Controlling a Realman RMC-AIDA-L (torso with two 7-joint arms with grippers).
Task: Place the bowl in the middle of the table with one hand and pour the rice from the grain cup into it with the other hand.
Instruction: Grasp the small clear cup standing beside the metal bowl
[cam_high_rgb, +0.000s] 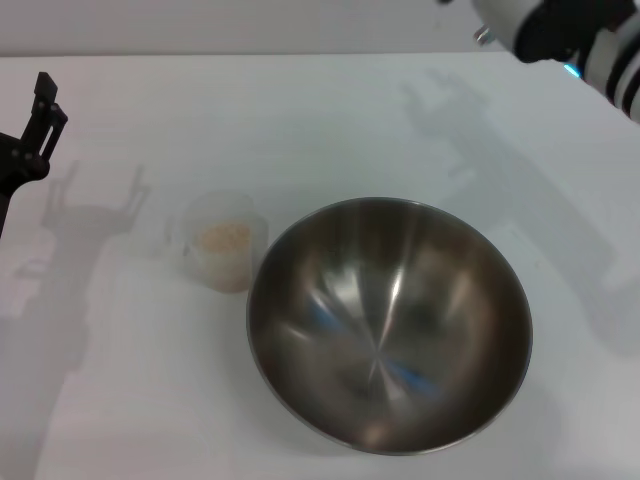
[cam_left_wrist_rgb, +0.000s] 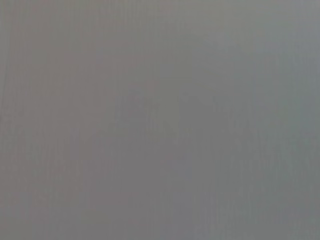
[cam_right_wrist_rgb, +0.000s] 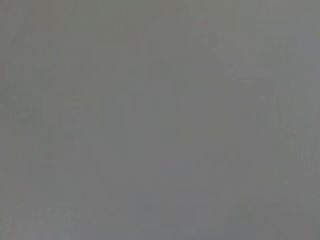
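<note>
grain cup (cam_high_rgb: 224, 250) left of bowl (cam_high_rgb: 389, 325) — touching

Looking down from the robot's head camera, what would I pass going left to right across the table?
Left gripper at the edge → grain cup holding rice → bowl → right arm at the far corner.

left gripper (cam_high_rgb: 30, 130) cut off at frame edge, right arm (cam_high_rgb: 570, 40) mostly out of frame, both wrist views blank grey
</note>
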